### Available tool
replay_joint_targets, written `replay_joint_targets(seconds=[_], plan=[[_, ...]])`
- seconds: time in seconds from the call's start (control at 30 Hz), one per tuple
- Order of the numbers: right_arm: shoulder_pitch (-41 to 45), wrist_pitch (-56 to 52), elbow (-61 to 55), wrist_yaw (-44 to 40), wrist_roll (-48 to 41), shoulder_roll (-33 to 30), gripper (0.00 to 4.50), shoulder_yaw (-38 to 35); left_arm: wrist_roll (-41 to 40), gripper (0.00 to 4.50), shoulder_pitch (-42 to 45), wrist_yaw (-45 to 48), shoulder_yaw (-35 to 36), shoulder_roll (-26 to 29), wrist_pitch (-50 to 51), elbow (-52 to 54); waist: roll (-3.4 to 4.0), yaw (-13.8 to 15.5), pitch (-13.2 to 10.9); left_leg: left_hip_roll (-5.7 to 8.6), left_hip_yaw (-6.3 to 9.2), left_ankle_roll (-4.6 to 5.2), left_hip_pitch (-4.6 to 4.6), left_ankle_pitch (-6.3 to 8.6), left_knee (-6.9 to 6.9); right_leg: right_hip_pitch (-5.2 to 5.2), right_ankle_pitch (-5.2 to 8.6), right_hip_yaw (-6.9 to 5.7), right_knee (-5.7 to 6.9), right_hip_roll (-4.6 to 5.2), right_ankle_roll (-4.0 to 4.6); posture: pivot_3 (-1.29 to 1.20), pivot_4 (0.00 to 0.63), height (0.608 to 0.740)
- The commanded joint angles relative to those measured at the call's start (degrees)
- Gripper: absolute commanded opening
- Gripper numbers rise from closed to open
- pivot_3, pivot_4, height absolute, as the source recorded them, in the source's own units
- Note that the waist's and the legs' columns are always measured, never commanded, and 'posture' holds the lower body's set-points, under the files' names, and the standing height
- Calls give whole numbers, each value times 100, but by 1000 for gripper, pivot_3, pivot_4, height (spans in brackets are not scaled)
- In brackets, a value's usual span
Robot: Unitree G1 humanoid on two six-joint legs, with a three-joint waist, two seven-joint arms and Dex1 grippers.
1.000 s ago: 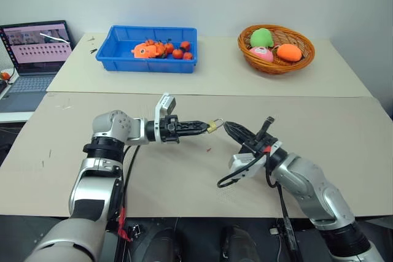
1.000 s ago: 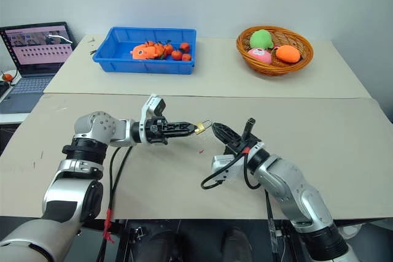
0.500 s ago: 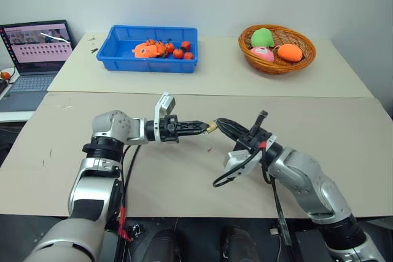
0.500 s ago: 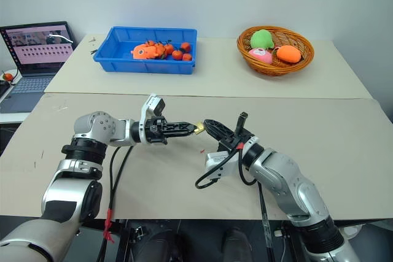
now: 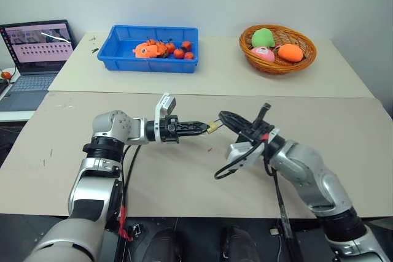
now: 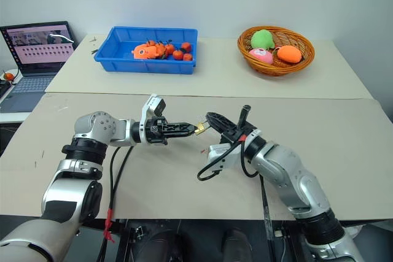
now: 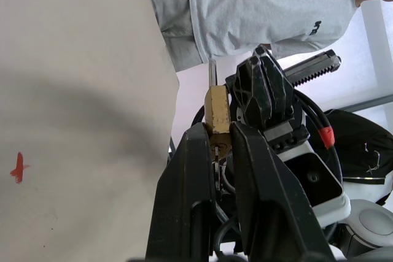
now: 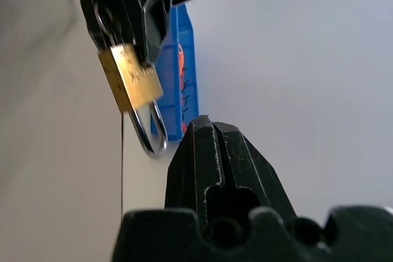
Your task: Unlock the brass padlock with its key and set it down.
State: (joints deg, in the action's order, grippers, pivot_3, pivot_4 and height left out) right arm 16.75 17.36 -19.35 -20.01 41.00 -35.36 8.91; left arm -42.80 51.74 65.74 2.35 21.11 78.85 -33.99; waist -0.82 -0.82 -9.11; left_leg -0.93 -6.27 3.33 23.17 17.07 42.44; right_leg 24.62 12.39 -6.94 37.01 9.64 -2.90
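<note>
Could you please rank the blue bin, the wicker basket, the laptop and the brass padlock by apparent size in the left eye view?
1. blue bin
2. wicker basket and laptop: too alike to rank, and the laptop is cut off at the edge
3. brass padlock

Left gripper [image 5: 206, 127] level; right gripper [image 5: 222, 115] fingers closed.

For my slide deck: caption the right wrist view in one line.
Left gripper holds the brass padlock above the table, shackle hanging free, with the shut right gripper close beside it.

Near desk [image 5: 184, 170] lies open around both arms; bin [image 5: 153, 49] and basket stand well back along its far edge, laptop off to the left
</note>
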Motion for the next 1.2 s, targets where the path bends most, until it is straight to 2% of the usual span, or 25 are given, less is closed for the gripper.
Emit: replay_joint_targets(seconds=[0.03, 0.13, 0.4, 1.2], plan=[[-192, 48, -18, 115, -124, -217, 31, -385, -73, 5, 8, 66, 30, 16, 4, 153, 0, 0, 0, 0, 0, 0, 0, 0, -1, 0, 0, 0, 0, 0, 0, 0, 150, 692], [-386, 125, 51, 173, -42, -295, 31, -316, -71, 5, 15, 59, 35, 12, 0, 146, 0, -1, 0, 0, -1, 0, 0, 0, -2, 0, 0, 0, -1, 0, 0, 0, 150, 692], [-374, 45, -19, 193, 160, 165, 31, 190, -65, 5, 33, 48, 47, 17, -5, 137, 0, -19, 0, -1, -1, 0, -1, 0, 0, 1, 2, 3, 2, 0, -3, 0, 150, 692], [-431, -111, -323, 47, 278, 601, 31, 379, -61, 5, 70, 54, 53, 37, 1, 123, 0, -4, 0, 0, 0, 0, 0, 0, 0, 1, 2, 1, 1, 0, -2, 0, 150, 692]])
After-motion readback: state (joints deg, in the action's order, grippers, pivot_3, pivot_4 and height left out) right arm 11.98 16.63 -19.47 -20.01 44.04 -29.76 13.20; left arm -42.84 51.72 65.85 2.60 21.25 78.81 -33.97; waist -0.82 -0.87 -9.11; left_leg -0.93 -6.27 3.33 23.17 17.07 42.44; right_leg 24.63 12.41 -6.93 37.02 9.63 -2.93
